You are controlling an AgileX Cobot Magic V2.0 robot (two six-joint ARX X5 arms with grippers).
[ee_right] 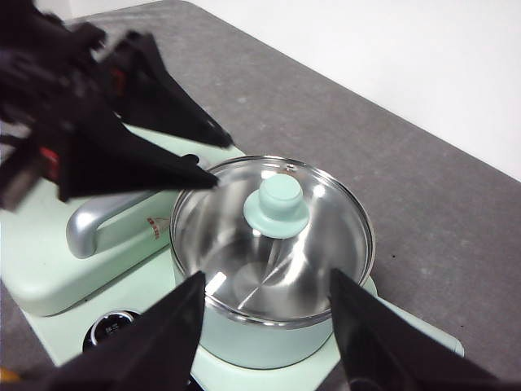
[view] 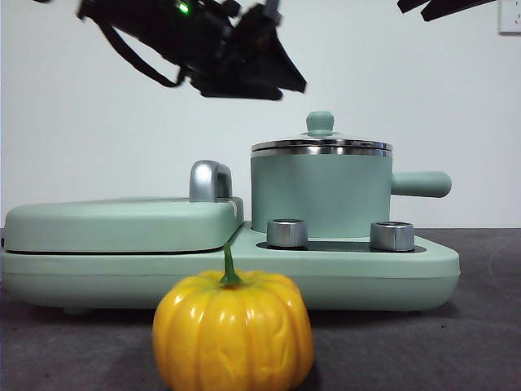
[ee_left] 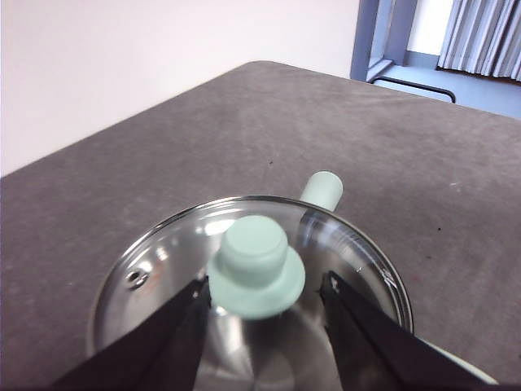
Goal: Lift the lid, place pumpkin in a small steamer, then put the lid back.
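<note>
- The griddle cover (view: 122, 224) with its chrome handle (view: 210, 181) is seen on the left part of the stove base (view: 423, 273); it is no part of this step and should be left untouched.
- The left gripper (view: 281, 77) is held above the cooker, its jaws spread apart and holding nothing; in the left wrist view the mint knob (ee_left: 256, 265) is seen just between the two jaws, not yet touched.
- The pumpkin (view: 233, 330) is seen standing upright near the front edge of the table, in front of the stove base and apart from it; it is to be left there until the pot is uncovered.
- The lid (view: 321, 145) is still seated flat on the small steamer (view: 319, 195), which stands on the right part of the base, its stubby handle (view: 421, 184) pointing toward the table's right edge.
- As a judgement: the knob should be centred between the jaws before they are brought down; it should be gripped below its wider cap so that it cannot slip; the lift should be made straight up, so that the steel rim is not dragged against the pot.
- The right gripper (ee_right: 264, 326) is kept high over the right side; its jaws are parted and empty, and it is best kept clear of the lifting path.
</note>
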